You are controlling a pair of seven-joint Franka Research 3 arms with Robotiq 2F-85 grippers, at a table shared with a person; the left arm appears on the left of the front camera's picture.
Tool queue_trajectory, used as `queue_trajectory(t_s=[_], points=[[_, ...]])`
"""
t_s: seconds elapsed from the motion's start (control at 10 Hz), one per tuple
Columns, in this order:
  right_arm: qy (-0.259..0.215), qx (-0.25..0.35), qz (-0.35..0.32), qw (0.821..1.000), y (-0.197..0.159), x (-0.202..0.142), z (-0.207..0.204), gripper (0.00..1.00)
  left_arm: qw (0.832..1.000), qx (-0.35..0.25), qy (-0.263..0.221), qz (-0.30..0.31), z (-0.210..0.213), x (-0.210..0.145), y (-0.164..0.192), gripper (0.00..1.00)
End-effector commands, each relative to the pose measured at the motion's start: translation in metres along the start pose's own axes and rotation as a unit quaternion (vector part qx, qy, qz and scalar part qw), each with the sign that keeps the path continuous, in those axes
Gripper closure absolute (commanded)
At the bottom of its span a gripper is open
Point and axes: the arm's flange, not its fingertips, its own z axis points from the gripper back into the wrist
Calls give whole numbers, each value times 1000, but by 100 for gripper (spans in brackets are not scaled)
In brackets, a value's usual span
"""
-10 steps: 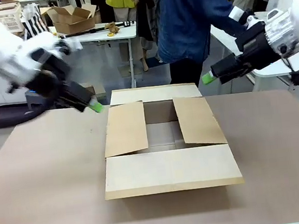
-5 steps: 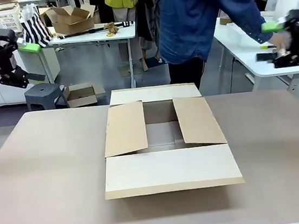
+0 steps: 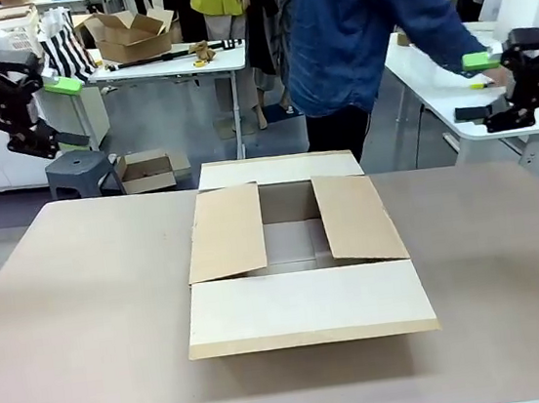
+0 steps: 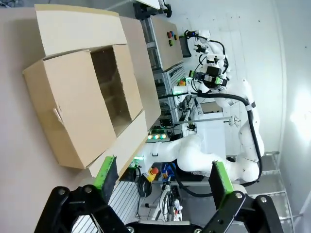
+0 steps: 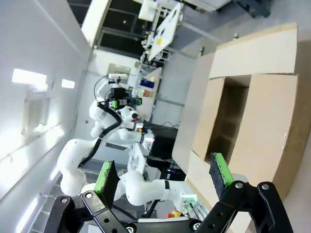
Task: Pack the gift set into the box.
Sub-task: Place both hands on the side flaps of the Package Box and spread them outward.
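Box (image 3: 296, 257) sits mid-table (image 3: 86, 312), near and far flaps folded outward, side flaps in over the opening with a narrow gap between; left gripper (image 3: 64, 114) hangs high and well off toward the table's left edge, right gripper (image 3: 477, 88) likewise at right, both released, fingers spread wide, nothing held; person's blue sleeve (image 3: 424, 15) beyond the far edge.

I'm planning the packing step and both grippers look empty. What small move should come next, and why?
Probably lower the left gripper to the left side flap and fold it outward. It and the right side flap lie over the opening of the box, leaving a narrow gap; that gripper and the right gripper hang open and empty.
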Motion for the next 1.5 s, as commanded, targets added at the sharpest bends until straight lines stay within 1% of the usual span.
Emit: queue_trajectory(t_s=[0.0, 0.2, 0.3, 0.4, 0.5, 0.6, 0.7, 0.8, 0.9, 1.0, 1.1, 1.2, 1.4], points=[[-16, 13, 16, 1000, 3, 3, 7, 0, 1000, -1, 3, -13, 7, 0, 4, 0], [-16, 13, 16, 1000, 3, 3, 7, 0, 1000, 1, 0, -1, 2, -1, 0, 0], [-16, 13, 16, 1000, 3, 3, 7, 0, 999, 34, 13, 4, -17, 1, -13, 0], [-16, 13, 16, 1000, 3, 3, 7, 0, 993, 111, 9, -43, -62, 9, -30, 0], [-16, 13, 16, 1000, 3, 3, 7, 0, 973, 222, -12, -56, -117, 24, -34, 0], [-16, 13, 16, 1000, 3, 3, 7, 0, 958, 277, 42, -55, -172, 35, -32, 0], [-16, 13, 16, 1000, 3, 3, 7, 0, 922, 378, 41, -66, -212, 34, -33, 0], [-16, 13, 16, 1000, 3, 3, 7, 0, 901, 419, 80, -72, -247, 22, -38, 0], [-16, 13, 16, 1000, 3, 3, 7, 0, 881, 458, 69, -97, -273, 8, -43, 0], [-16, 13, 16, 1000, 3, 3, 7, 0, 862, 492, 48, -112, -288, -4, -47, 0], [-16, 13, 16, 1000, 3, 3, 7, 0, 869, 482, 31, -107, -293, -13, -48, 0], [-16, 13, 16, 1000, 3, 3, 7, 0, 894, 421, 51, -146, -295, -12, -43, 0], [-16, 13, 16, 1000, 3, 3, 7, 0, 894, 421, 51, -146, -295, -12, -43, 0]])
